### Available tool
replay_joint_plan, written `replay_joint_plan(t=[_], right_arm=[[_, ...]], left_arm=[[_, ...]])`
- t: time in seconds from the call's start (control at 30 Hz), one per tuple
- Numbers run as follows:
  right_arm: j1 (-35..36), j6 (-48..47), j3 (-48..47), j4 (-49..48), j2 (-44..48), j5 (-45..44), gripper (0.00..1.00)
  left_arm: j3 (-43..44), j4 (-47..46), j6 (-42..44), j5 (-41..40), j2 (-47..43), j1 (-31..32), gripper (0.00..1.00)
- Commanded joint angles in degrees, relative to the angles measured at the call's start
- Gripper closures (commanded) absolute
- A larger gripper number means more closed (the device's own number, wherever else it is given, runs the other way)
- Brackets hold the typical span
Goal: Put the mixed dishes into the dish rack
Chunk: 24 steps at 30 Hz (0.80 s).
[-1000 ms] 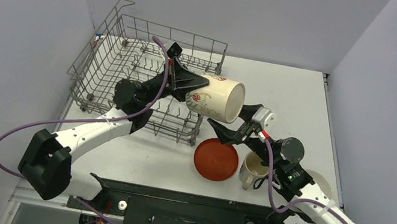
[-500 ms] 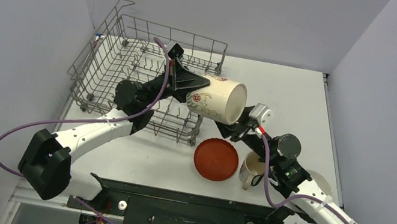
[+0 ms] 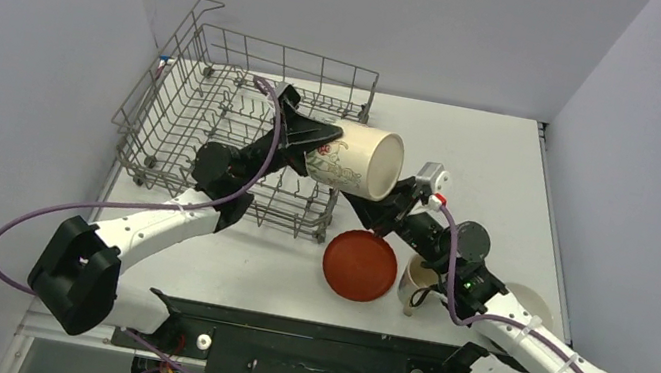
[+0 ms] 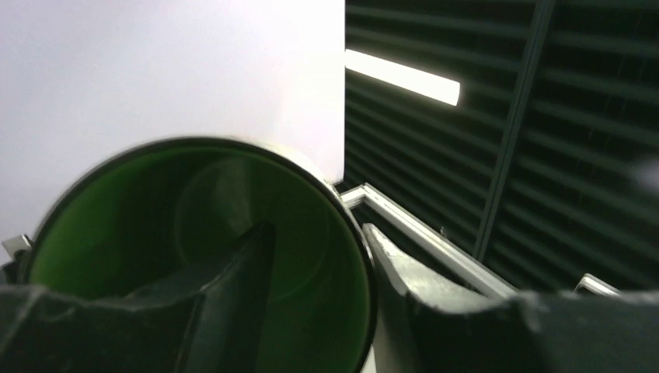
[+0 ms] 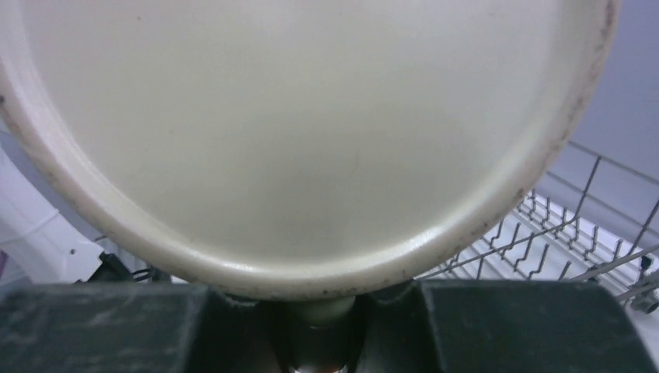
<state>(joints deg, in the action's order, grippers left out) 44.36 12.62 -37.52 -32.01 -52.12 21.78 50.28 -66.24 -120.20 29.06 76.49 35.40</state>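
left hand [image 3: 315,145] | lets go of green-lined mug [image 3: 361,163] | red-and-dark print; unreadable | near dish rack [image 3: 185,112]

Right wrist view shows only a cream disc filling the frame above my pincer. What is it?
Observer: It's the base of the green-lined mug, which lies on its side in the air, held by the right pincer.
Operator: How is the left pincer placed around it as it lets go?
Observer: One finger is inside the green interior and the other is outside the wall.
Operator: Where is the mug relative to the rack?
Observer: Seen from above, it overlaps the right edge of the dish rack.
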Motion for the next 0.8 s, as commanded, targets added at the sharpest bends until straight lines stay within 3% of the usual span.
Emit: replay_joint_plan(t=[0.0, 0.13, 0.3, 0.47, 0.6, 0.77], right_arm=[[-0.29, 4.98, -2.6, -12.68, 0.62, -4.81, 1.0], [-0.44, 4.23, -3.57, -9.45, 0.65, -5.44, 1.0], [-0.87, 4.51, -3.15, -8.86, 1.29, -6.78, 1.0], [-2.5, 5.2, -3.36, -7.71, 0.86, -8.28, 1.0], [-4.57, 6.7, -4.28, -6.11, -0.58, -9.26, 1.0], [-5.12, 7.09, -10.08, 3.33, -4.51, -14.28, 1.0]], left_arm=[[-2.56, -0.62, -2.88, -0.89, -1.8, 0.1, 0.48], [-5.83, 0.37, 0.36, -0.22, -2.77, -1.38, 0.24], [-10.01, 2.67, 6.14, 1.78, -5.74, -5.1, 0.02], [-11.89, 15.89, 16.94, 6.31, -12.73, -12.64, 0.04], [-9.15, 38.86, 29.87, 10.33, -20.39, -21.73, 0.04], [0.68, 67.24, 54.79, 11.59, -26.09, -29.87, 0.04]])
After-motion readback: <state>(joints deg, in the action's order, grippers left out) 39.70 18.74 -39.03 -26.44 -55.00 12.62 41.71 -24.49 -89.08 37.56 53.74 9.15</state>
